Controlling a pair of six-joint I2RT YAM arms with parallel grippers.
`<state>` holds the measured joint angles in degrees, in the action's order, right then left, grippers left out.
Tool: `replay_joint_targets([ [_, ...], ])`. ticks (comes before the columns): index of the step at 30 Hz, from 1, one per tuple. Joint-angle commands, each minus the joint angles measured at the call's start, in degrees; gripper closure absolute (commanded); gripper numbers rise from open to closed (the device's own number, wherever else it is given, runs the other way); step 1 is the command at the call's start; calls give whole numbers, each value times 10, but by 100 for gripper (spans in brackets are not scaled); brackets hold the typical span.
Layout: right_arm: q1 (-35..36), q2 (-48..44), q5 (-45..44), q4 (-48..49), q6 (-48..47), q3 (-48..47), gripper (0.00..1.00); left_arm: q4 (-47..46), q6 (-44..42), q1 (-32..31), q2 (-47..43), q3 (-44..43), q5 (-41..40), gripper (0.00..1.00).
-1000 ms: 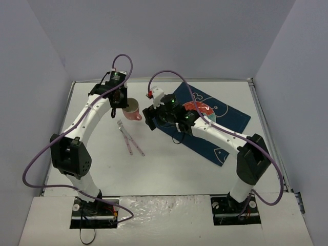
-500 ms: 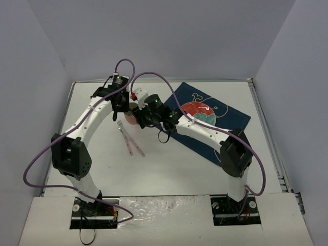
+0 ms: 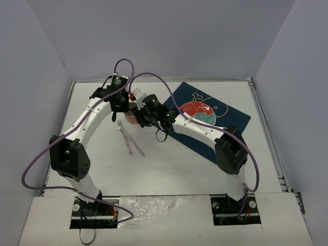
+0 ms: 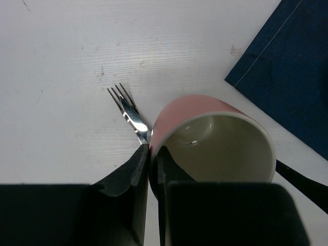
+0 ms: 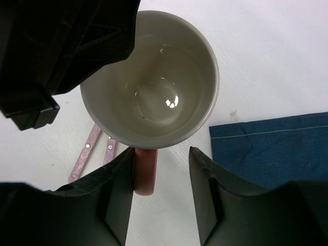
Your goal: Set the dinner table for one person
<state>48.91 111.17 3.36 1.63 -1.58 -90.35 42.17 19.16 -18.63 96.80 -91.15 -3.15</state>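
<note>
A pink mug (image 4: 205, 110) with a cream inside is held in the air above the white dinner table (image 3: 169, 169), just left of the placemat. My left gripper (image 4: 152, 148) is shut on the mug's rim, one finger inside and one outside. My right gripper (image 5: 163, 154) is open, its jaws either side of the mug's pink handle (image 5: 146, 171), the left finger touching it. In the top view both grippers, left (image 3: 122, 105) and right (image 3: 141, 117), meet over the mug (image 3: 131, 119). A fork (image 4: 125, 105) lies beside the mug.
A dark blue placemat (image 3: 225, 115) with white drawings lies right of the mug and carries a red patterned plate (image 3: 197, 110). Two purple-handled utensils (image 3: 132, 141) lie on the table in front of the mug. Lavender walls surround the table.
</note>
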Motion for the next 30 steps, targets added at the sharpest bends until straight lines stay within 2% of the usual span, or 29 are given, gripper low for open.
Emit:
replay_joint_targets([
  [1, 6, 1, -4, 21, -3, -36, 62, -48, 12, 4, -55, -14, 5, 100],
  [7, 7, 6, -2, 21, -3, -44, 69, -54, 13, 4, -58, -9, 7, 100],
  [9, 7, 7, -2, 21, -3, -47, 74, -55, 12, 4, -59, -9, 10, 100],
  [13, 7, 6, -10, 21, -7, -46, 95, -58, 12, 4, -62, -7, 12, 100],
  [16, 6, -4, -23, 22, -16, -34, 100, -63, 12, 5, -66, 0, 9, 100],
  [17, 6, -8, -30, 25, -17, -29, 100, -65, 12, 7, -66, 2, 8, 98],
  [23, -5, -54, -49, 58, -18, 31, 100, -75, 20, 26, -74, 9, 19, 70],
  [27, -20, -87, -50, 68, -20, 68, 100, -90, 23, 39, -88, 18, 28, 58],
  [30, -42, -134, -54, 88, -21, 123, 100, -107, 25, 52, -106, 29, 32, 53],
])
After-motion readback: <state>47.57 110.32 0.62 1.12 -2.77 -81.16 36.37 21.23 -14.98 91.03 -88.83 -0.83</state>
